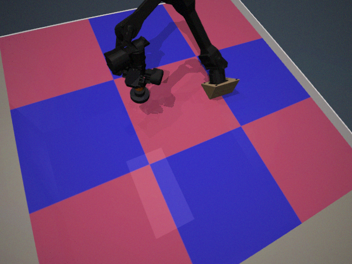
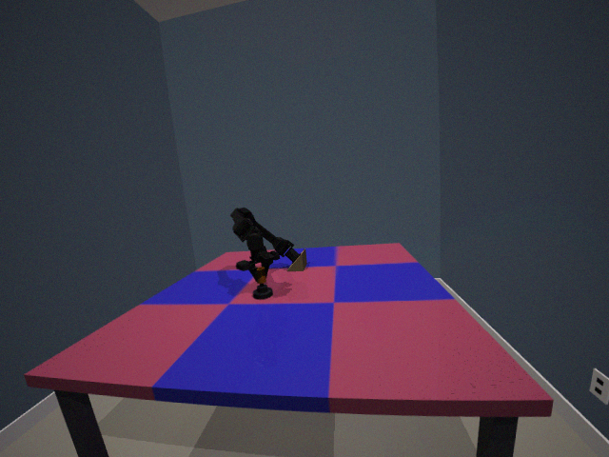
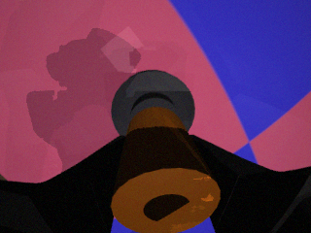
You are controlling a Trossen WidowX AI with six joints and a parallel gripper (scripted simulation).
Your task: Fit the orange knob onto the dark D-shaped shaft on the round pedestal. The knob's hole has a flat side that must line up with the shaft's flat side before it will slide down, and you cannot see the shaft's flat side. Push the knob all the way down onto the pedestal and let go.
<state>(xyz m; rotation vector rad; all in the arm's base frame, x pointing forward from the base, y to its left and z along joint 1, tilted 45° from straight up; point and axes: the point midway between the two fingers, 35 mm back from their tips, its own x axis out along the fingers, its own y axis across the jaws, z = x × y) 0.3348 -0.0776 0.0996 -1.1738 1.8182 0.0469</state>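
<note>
The orange knob [image 1: 138, 89] [image 2: 260, 275] [image 3: 165, 180] is in the gripper [image 1: 138, 88] [image 2: 261, 277] [image 3: 155, 142], pinched between its two fingers. The fingers are part way open, as wide as the knob lets them be. The knob is over the round pedestal [image 1: 139, 99] [image 2: 263, 293] [image 3: 123, 104], which sits just under the gripper on the bench [image 1: 187, 116] [image 2: 275, 344] [image 3: 209, 83]. The dark shaft is hidden, so it is hard to tell if the knob touches it.

The wrist view shows the end of the knob with its D-shaped hole [image 3: 164, 208], one side flat. The top and exterior views do not show that hole. The exterior view shows two bench legs [image 2: 81, 423] and a wall socket [image 2: 599, 386], far from the gripper, and the other two views do not.

There is one knob, one pedestal, one gripper and one black arm [image 1: 196, 31] [image 2: 267, 236]. The arm goes from the gripper back to one tan block [image 1: 223, 90] [image 2: 298, 266], which is apart from the pedestal.
</note>
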